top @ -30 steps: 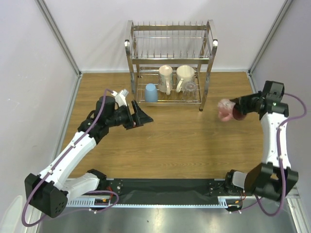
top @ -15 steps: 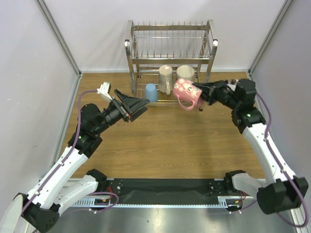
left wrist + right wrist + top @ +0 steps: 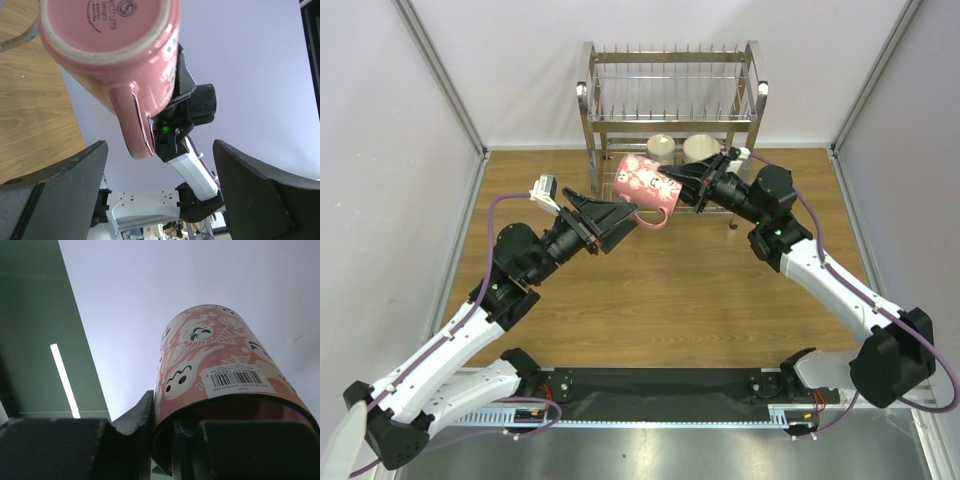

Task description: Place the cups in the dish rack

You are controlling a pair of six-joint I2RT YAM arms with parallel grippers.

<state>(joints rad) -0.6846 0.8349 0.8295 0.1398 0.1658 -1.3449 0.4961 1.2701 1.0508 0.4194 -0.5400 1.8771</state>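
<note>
Swinging left again, the right gripper (image 3: 682, 192) is holding the pink mug (image 3: 647, 186) clamped by its rim, sideways in mid-air before the rack (image 3: 672, 58), while the left gripper (image 3: 620, 222) is gaping just beside it, likely needing a careful handover next

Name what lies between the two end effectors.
The pink mug, gripped by the right end effector, base toward the open left end effector; top view.
</note>
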